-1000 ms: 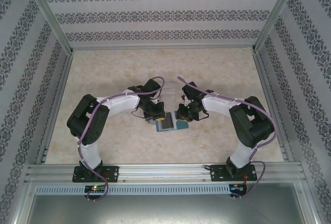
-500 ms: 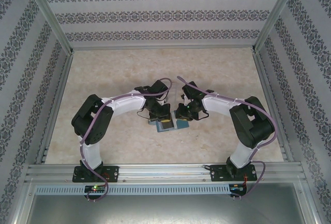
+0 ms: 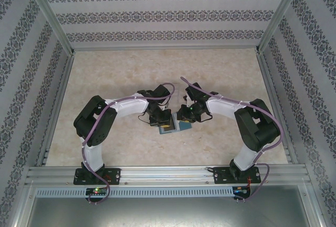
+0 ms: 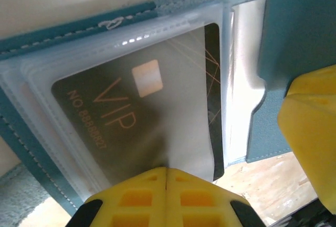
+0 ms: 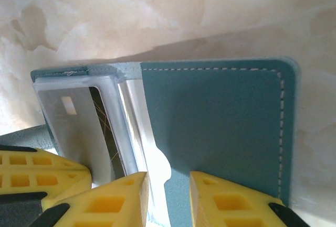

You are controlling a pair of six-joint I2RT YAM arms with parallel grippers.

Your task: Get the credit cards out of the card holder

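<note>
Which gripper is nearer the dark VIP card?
Left. The left gripper is shut at the dark card's lower edge; the right gripper straddles the card holder beside it, off the card.

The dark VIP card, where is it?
The dark card sits in the card holder's clear sleeve, mid-table in the top view, left gripper shut at its lower edge.

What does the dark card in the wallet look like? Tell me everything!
The dark card is shiny blackish-brown, with gold "VIP" letters, a small gold chip square, a row of numbers and thin gold lines in one corner. It lies flat inside a cloudy clear sleeve of the open teal card holder. The left gripper, shut, sits at its lower edge; whether it pinches the card is unclear.
</note>
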